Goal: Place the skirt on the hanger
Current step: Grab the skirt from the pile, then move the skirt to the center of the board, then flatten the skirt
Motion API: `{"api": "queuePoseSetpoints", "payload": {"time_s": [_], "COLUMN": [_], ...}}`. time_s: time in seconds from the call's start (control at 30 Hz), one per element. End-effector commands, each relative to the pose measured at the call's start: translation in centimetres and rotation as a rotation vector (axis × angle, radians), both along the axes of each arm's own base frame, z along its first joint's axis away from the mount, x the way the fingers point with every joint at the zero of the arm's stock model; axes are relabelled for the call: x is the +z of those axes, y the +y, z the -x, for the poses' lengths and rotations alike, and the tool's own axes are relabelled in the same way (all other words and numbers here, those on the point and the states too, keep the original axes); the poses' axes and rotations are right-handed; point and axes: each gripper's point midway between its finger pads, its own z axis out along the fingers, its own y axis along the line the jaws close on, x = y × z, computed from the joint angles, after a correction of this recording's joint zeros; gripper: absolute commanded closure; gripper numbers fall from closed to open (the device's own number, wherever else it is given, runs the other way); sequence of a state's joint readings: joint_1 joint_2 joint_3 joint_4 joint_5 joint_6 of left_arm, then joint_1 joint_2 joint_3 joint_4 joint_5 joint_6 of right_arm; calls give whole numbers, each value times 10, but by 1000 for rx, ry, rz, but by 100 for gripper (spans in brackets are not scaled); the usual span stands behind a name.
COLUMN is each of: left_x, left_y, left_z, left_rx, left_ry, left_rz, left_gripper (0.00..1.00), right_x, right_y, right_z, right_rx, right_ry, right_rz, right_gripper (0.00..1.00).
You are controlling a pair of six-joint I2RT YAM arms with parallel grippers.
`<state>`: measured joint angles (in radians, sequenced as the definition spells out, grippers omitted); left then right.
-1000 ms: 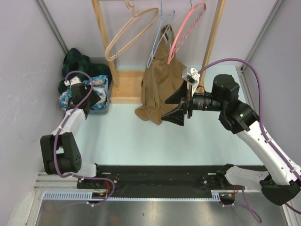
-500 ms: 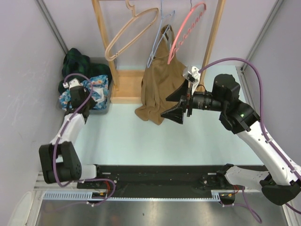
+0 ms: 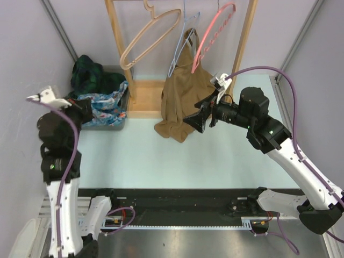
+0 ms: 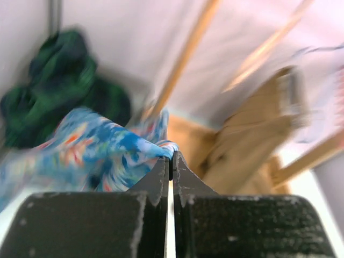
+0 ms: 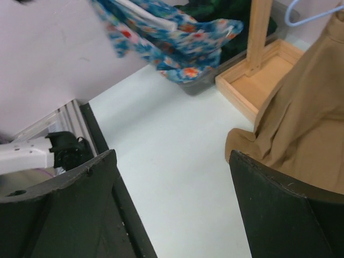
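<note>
Overhead from behind; wrists close, share skirt (image 3: 106, 106).

White arm links (image 3: 306, 172), black joint housings (image 3: 253, 102), purple cables (image 3: 269, 67), black right pincer (image 3: 199, 118)

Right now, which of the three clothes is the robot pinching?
The blue flowery one, pinched between the left fingers. The dark green one lies behind it, and the brown one hangs from the rack, both untouched.
</note>
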<state>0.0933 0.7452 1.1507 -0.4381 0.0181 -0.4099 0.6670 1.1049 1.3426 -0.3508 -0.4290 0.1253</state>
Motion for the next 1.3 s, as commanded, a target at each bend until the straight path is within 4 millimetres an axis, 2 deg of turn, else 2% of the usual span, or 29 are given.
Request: {"api": "queuePoseSetpoints", "payload": {"time_s": [0.0, 0.07, 0.1, 0.13, 0.2, 0.23, 0.37, 0.4, 0.43, 0.5, 0.53, 0.6, 0.67, 0.7, 0.73, 0.77, 0.83, 1.0, 1.1, 1.13, 1.23, 1.27], "left_x": [76, 95, 113, 120, 136, 138, 130, 121, 117, 113, 112, 116, 118, 120, 121, 122, 123, 124, 128, 129, 133, 135], "left_y": [-35, -58, -70, -88, -104, -111, -118, -123, -127, -130, -132, -134, -137, -139, -141, -143, -147, -152, -154, -154, -155, -155], "left_z": [44, 58, 68, 80, 100, 106, 108, 105, 105, 102, 102, 105, 104, 107, 108, 108, 111, 108, 110, 108, 108, 107], "left_rx": [-173, -302, -372, -481, -578, -619, -661, -690, -711, -728, -740, -755, -770, -786, -803, -811, -840, -864, -873, -872, -874, -868], "left_ry": [-174, -230, -297, -329, -406, -417, -390, -367, -358, -345, -341, -349, -350, -357, -358, -362, -367, -358, -370, -370, -374, -378], "left_rz": [-19, -33, -48, -62, -64, -67, -50, -35, -25, 0, 2, 1, -2, -7, -6, -5, -6, -6, -5, -2, 6, 6], "left_gripper": [100, 100, 100, 100, 100, 100, 100, 100, 100, 100, 100, 100, 100, 100, 100, 100, 100, 100, 100, 100, 100, 100], "right_x": [17, 18, 17, 16, 10, 9, -10, -18, -28, -46, -63, -76, -102, -107, -111, -123, -127, -135, -151, -160, -160, -162], "right_y": [-7, -10, -10, -12, -13, -14, -7, 0, 3, 17, 24, 40, 47, 55, 59, 61, 69, 72, 75, 79, 92, 102], "right_z": [-15, -19, -21, -26, -30, -33, -26, -15, -9, 15, 26, 50, 57, 59, 59, 59, 56, 46, 42, 40, 34, 33], "right_rx": [-112, -143, -156, -184, -208, -224, -173, -105, -73, 20, 45, 76, 70, 55, 50, 46, 34, 1, 2, 5, 11, 33], "right_ry": [-37, -33, -29, -19, -3, 5, 49, 71, 86, 67, 68, -2, -17, -44, -50, -45, -46, -50, -40, -32, -36, -27], "right_rz": [-65, -78, -82, -87, -83, -83, -52, -32, -10, 59, 100, 142, 198, 206, 207, 221, 204, 211, 255, 270, 242, 225], "right_gripper": [10, 9, 9, 9, 8, 8, 7, 6, 6, 6, 5, 5, 4, 4, 3, 3, 4, 5, 8, 9, 12, 13]}}
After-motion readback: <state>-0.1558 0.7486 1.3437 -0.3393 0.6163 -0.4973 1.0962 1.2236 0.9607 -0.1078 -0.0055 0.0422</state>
